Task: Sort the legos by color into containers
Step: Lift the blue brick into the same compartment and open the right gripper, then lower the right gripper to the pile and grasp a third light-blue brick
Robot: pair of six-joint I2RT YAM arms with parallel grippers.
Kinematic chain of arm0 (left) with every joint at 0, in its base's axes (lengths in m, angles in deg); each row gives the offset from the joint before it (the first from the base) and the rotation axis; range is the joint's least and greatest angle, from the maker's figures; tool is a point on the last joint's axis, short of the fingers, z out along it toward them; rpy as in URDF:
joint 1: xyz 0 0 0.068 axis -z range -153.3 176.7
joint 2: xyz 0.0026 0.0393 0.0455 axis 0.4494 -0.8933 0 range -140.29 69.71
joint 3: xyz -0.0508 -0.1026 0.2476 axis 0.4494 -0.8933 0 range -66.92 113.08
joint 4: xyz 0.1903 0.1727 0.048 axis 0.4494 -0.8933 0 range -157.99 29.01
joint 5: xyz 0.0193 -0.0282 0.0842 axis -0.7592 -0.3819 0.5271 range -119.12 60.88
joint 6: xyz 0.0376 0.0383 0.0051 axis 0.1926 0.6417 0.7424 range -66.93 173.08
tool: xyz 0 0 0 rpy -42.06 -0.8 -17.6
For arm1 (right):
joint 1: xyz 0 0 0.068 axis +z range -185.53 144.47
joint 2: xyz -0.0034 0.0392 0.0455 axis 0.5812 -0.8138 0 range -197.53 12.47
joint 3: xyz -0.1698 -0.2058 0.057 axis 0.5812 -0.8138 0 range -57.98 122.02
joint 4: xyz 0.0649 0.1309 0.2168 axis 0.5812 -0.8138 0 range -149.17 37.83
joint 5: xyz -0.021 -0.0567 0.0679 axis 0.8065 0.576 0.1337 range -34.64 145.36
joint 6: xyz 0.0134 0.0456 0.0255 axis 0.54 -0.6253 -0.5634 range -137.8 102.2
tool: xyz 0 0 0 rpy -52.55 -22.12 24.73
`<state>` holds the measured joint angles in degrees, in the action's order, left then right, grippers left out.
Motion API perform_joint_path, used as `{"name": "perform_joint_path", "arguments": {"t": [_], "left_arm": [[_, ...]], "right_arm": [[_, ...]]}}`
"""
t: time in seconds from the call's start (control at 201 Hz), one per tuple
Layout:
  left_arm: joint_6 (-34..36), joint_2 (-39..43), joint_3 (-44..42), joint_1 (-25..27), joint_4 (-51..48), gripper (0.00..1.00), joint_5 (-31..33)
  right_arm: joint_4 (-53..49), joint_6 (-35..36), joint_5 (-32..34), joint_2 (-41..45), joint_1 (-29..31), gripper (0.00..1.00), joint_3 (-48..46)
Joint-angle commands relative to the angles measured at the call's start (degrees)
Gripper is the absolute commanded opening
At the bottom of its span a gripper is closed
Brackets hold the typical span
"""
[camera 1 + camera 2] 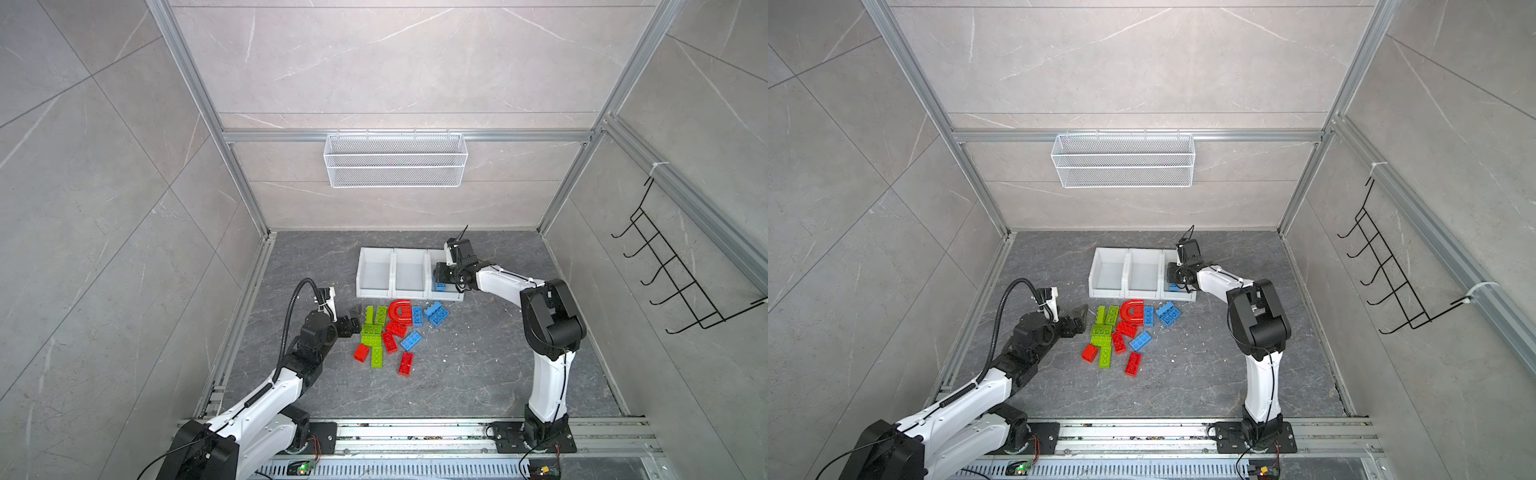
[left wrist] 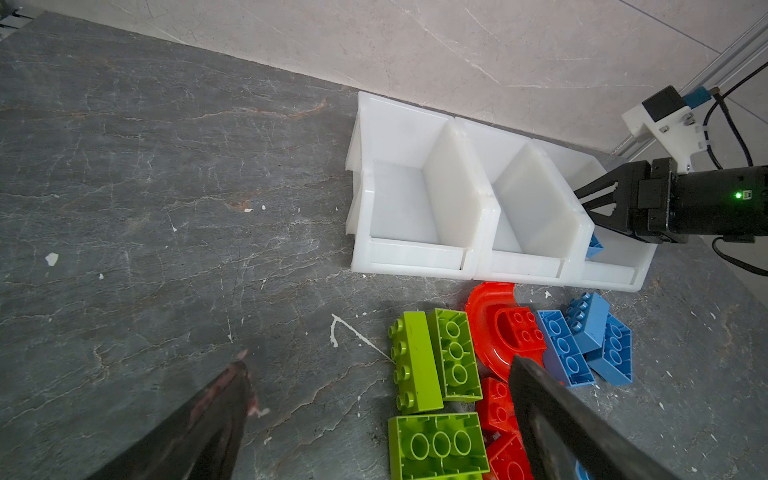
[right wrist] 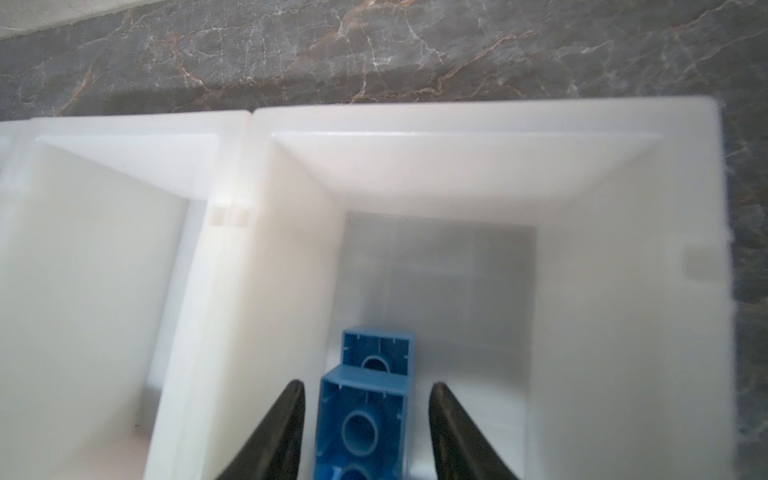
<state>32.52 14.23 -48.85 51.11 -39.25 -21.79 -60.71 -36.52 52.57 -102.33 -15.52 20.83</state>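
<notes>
right bin [image 1: 451, 296] mostly hidden under right pincer [image 1: 439, 279], blue brick [image 3: 359, 424] cut off by wrist view's edge

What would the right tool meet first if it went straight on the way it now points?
The right tool points down into the right bin. It would probably meet the blue brick between its open fingers first, though depth is unclear.

The left gripper [image 2: 378, 363] stands wide open above the dark table [image 2: 166, 187]; one finger overlaps the red bricks [image 2: 496, 405]. Three joined white containers [image 2: 415, 257] sit near the wall [image 2: 498, 50]. The right gripper [image 2: 586, 205] reaches into the end container, where a blue brick [image 2: 594, 245] shows. In front lie lime green bricks [image 2: 415, 361], a red arch [image 2: 486, 316] and four blue bricks [image 2: 565, 349].
</notes>
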Motion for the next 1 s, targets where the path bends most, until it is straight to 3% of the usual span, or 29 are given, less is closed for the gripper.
{"name": "perform_joint_path", "arguments": {"t": [0.0,0.244,0.398,0.677,0.991], "left_arm": [[1.3,1.1,-0.2,-0.1,3.1,0.99,0.1],[1.5,3.1,-0.1,-0.1,1.8,0.99,0.8],[1.4,3.5,-0.3,-0.1,1.9,0.99,0.9],[1.4,1.9,0.2,-0.1,1.9,0.99,0.0],[2.0,1.2,0.8,0.0,1.4,0.99,-0.3]], "right_arm": [[-2.6,1.9,0.4,7.4,0.7,0.54,-1.1],[-3.6,-0.1,2.1,23.8,4.2,0.57,-16.5],[-4.6,-1.2,3.3,28.4,7.9,0.60,-24.5],[-6.3,1.0,0.6,23.7,9.4,0.66,-25.3],[-8.6,1.3,4.8,15.2,9.3,0.65,-18.7]]}}
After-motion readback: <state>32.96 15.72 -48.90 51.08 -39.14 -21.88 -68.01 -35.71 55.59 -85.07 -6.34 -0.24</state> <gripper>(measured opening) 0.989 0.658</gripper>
